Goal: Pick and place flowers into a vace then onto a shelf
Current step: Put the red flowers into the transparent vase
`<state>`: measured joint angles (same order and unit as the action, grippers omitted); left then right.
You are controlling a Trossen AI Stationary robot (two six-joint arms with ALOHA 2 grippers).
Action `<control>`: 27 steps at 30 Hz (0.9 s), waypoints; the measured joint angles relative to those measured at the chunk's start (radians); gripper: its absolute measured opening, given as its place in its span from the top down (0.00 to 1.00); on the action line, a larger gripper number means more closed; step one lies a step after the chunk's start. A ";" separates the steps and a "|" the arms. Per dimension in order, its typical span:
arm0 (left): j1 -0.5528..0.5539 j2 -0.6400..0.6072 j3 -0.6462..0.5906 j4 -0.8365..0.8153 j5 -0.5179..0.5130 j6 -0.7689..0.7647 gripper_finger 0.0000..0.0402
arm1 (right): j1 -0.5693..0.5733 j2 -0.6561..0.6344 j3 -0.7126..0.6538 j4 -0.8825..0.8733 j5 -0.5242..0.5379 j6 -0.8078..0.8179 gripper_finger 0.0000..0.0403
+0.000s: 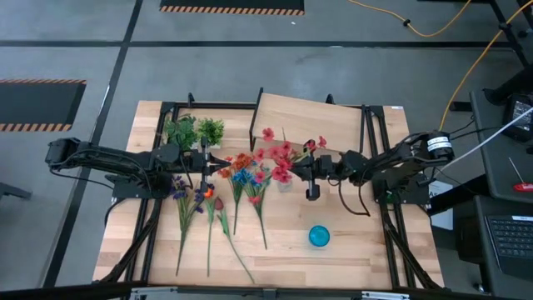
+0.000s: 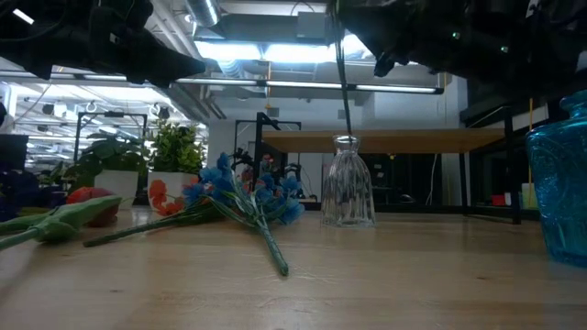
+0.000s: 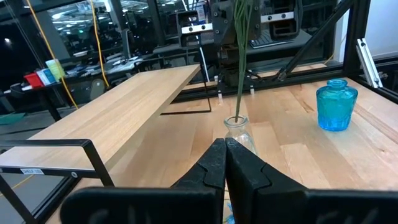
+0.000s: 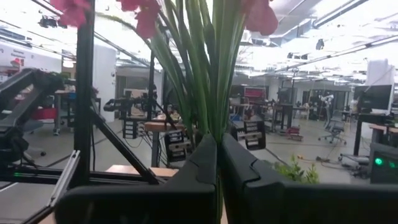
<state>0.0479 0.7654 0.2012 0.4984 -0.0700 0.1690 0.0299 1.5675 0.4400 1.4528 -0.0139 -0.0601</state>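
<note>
**Operator:** What is your right claw doing?

**Observer:** Your right gripper [image 1: 301, 169] has its fingers [image 4: 202, 163] pressed together on the green stems of a red flower bunch [image 1: 279, 160]. The blossoms spread just past its tips and the stems hang down from it into the mouth of the clear glass vase [image 2: 348, 191], which stands directly below the claw.

**Operator:** And the left one?

**Observer:** Your left gripper [image 1: 218, 162] hovers above the table with its fingers [image 3: 214, 163] closed tight against each other and nothing between them. The vase sits straight ahead of its tips, with the red bunch's stems rising out of it.

**Operator:** Where is everything else?

**Observer:** The loose flowers [image 1: 237, 179] lie flat on the table under and just in front of your left claw: orange, blue, purple and a red bud. The shelf [image 1: 304, 117] stands just behind the vase, beyond both claws. A blue glass bottle [image 1: 319, 236] stands apart, towards the table's front edge from your right claw. Two potted plants [image 1: 194, 131] sit just behind your left claw.
</note>
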 joint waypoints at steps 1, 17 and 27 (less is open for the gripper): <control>0.000 0.000 0.000 0.000 0.000 0.000 0.99 | 0.000 0.003 0.000 0.000 0.001 0.000 1.00; 0.000 0.000 0.000 0.000 0.000 0.001 0.99 | 0.000 0.090 0.000 0.019 0.032 0.005 1.00; 0.000 0.000 0.000 0.000 0.000 0.001 0.99 | 0.000 0.110 0.000 0.022 0.032 0.006 1.00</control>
<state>0.0479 0.7654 0.2012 0.4980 -0.0700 0.1696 0.0303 1.6775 0.4404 1.4749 0.0185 -0.0540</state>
